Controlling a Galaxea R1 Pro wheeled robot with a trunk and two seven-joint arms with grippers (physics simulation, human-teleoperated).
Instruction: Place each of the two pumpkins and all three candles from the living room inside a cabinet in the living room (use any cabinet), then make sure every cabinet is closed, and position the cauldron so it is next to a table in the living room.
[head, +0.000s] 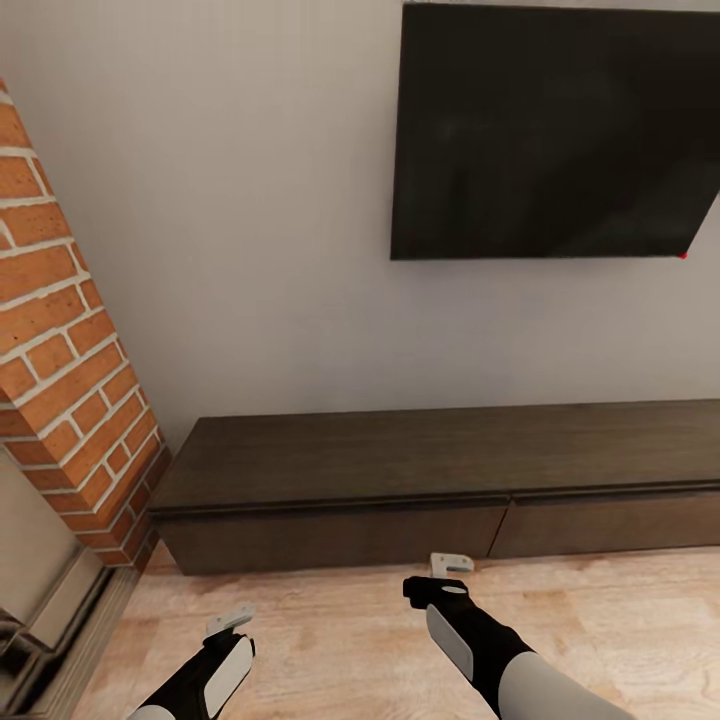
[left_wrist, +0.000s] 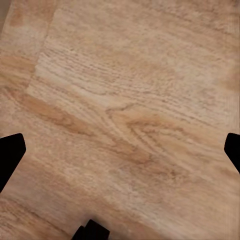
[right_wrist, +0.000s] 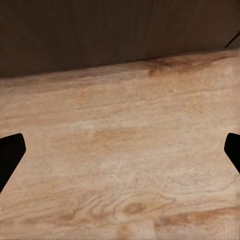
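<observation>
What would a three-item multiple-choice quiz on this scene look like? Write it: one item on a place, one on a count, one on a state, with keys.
1. Where is the TV?
A. On the floor
B. On the wall above the cabinet
C. On the brick column

2. How many drawer fronts show on the cabinet?
A. Two
B. Four
C. Six

3. What state are the drawers in?
A. One pulled out
B. Both shut
C. Both removed

Answers:
1. B, the dark screen hangs on the pale wall over the cabinet's top, right of the brick column.
2. A, one seam splits the front into two panels.
3. B, both fronts sit flush under the top, with no pale inside showing.
</observation>
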